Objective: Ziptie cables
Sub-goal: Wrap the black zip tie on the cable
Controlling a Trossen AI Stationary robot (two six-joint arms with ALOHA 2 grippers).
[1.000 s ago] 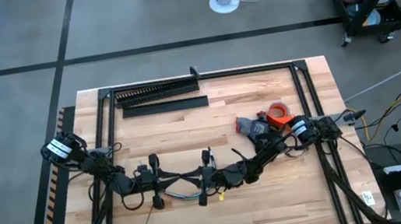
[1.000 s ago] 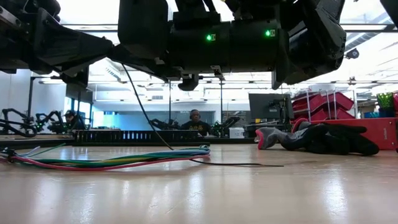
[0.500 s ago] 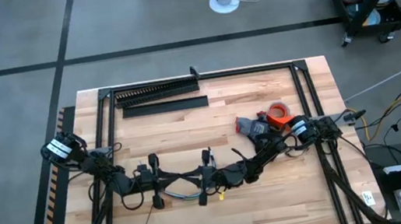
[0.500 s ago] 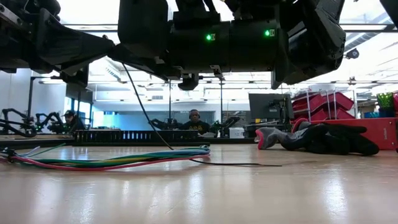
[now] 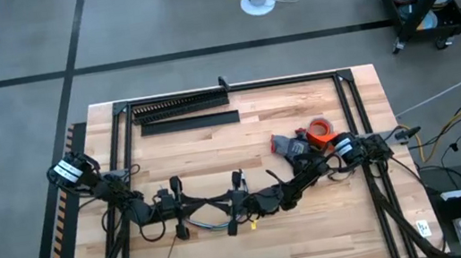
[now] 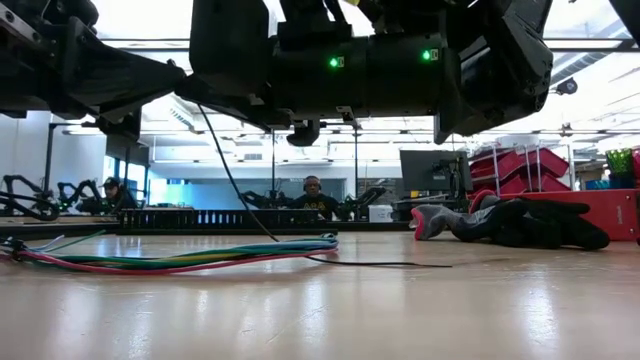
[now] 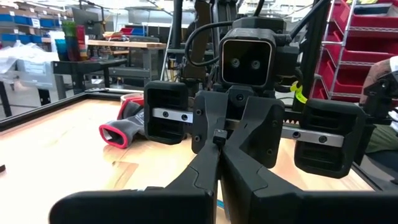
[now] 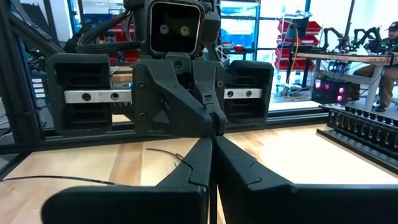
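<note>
Cables [image 6: 200, 258] lie unmoved on the worktop [image 6: 420, 310] while left pincer [image 8: 210, 118] and right pincer [image 7: 217, 138] stay pressed tip-to-tip, pinching a ziptie [image 8: 212, 144], so bundling has stalled.

The high view looks straight down on the whole table [image 5: 214, 140]. The low view sits at tabletop height, looking level under the arms toward the room. Each wrist view faces the opposite arm's end effector close up.
</note>
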